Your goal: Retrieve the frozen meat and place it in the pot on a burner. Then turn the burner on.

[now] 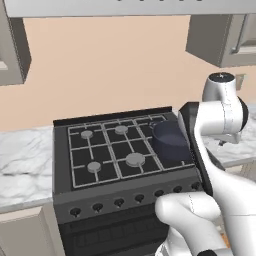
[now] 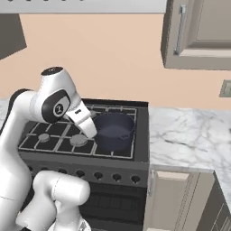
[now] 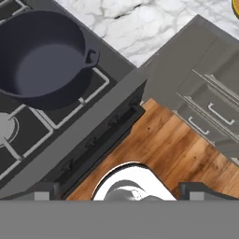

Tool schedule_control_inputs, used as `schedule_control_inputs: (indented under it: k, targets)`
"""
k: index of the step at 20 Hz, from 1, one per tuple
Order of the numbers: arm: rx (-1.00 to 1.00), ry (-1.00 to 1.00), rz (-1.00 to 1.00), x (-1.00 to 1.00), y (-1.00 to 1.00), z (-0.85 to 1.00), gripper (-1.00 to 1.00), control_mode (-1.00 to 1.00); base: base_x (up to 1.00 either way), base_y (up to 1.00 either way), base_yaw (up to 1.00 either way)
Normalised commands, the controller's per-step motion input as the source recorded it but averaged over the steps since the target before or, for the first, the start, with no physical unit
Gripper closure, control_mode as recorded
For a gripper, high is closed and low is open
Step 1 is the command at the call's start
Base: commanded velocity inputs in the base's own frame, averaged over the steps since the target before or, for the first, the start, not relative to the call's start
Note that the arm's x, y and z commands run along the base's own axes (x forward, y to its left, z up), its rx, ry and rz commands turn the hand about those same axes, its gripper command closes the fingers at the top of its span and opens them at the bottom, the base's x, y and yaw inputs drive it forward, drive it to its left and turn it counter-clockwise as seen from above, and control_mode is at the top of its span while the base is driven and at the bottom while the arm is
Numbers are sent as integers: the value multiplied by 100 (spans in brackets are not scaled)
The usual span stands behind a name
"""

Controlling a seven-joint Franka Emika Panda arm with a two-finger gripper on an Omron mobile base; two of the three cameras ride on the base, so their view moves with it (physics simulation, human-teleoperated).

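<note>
The pot [image 1: 170, 142] [image 2: 113, 128] is dark navy-grey and round, and it stands on the stove's right-hand burners. From the hand view I look down into the pot [image 3: 42, 60]; its inside is bare. The frozen meat is out of view. My gripper [image 3: 123, 191] hangs above the stove's front edge, in front of the pot. Its fingertips [image 3: 44, 189] stand far apart at the bottom of the hand view, open with nothing between them. The arm's forearm [image 2: 83, 119] reaches over the stove in front of the pot.
A row of black knobs [image 1: 118, 202] [image 2: 98, 176] runs along the stove front. Marble counters [image 2: 189, 140] [image 1: 25, 160] flank the stove. Grey drawers [image 3: 210, 93] and wood floor [image 3: 163, 154] lie below. A yellow-orange sliver [image 3: 235, 7] shows on the counter's edge.
</note>
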Motion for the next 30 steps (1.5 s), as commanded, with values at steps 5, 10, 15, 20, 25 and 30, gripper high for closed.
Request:
schedule_control_inputs:
  k: [5, 10, 15, 20, 25, 30]
  targets:
    - [0, 0, 0, 0, 0, 0, -100, 100, 0, -20, -45]
    - [0, 0, 0, 0, 0, 0, -100, 100, 0, -20, -57]
    - [0, 0, 0, 0, 0, 0, -100, 100, 0, -20, -58]
    - [0, 0, 0, 0, 0, 0, -100, 100, 11, -18, -64]
    - [0, 0, 0, 0, 0, 0, -100, 100, 31, -4, -68]
    - [0, 0, 0, 0, 0, 0, -100, 100, 46, 0, -68]
